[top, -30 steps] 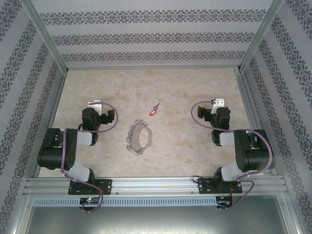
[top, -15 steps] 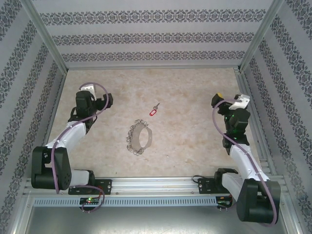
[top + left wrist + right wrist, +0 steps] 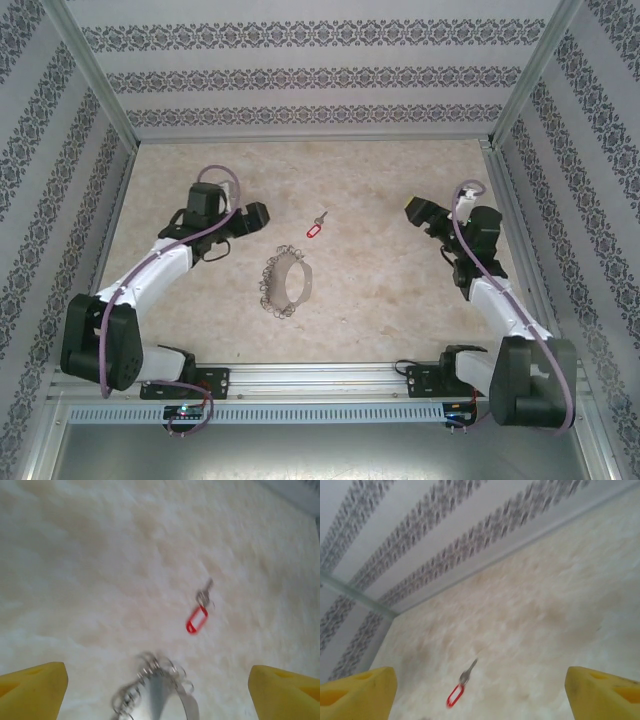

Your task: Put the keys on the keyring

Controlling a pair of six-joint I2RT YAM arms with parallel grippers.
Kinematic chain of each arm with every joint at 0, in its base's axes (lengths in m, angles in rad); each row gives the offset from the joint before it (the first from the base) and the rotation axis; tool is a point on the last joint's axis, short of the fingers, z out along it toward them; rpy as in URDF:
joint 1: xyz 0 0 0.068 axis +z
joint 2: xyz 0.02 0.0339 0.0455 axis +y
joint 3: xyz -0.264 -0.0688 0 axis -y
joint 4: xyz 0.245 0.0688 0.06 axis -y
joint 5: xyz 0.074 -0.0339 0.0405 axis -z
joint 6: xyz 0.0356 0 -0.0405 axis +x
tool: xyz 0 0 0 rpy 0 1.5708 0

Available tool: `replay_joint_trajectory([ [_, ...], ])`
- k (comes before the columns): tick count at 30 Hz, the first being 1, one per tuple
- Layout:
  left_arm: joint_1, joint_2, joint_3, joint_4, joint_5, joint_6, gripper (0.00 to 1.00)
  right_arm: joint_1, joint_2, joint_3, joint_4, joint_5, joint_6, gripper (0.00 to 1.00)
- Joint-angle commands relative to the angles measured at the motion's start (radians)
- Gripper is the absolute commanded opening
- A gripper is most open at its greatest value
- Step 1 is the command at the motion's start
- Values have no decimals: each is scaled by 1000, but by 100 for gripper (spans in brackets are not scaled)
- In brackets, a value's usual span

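Your left claw (image 3: 252, 214) and right claw (image 3: 414, 210) are both spread wide, pinching nothing. Nothing is done yet. The key (image 3: 313, 229) lies loose between them, and the ring (image 3: 284, 282) sits just ahead of the left claw, short of the key. Both wrist views are blurred, and the ring's opening can't be made out.

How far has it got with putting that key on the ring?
Nothing is done yet: the key lies on the table, apart from the keyring. Nothing is in hand: left gripper and right gripper are open and empty. Picking up and threading remain.
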Motion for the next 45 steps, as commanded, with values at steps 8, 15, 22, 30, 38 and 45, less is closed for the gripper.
replay_joint_trajectory([
  [8, -197, 152, 77, -179, 46, 230, 65, 215, 162, 38, -102, 2, 68, 82],
  [15, -257, 262, 97, -138, 74, 271, 47, 303, 212, 48, -91, 60, 79, 82],
  [22, -281, 323, 121, -89, 35, 268, 41, 320, 227, 50, -81, 87, 90, 82],
  [30, -318, 384, 149, -76, -80, 293, 37, 320, 245, 67, -78, 75, 84, 82],
  [38, -322, 421, 164, -55, -127, 310, 37, 320, 247, 75, -71, 73, 80, 82],
  [45, -327, 441, 177, -42, -144, 317, 35, 320, 252, 81, -66, 75, 78, 82],
])
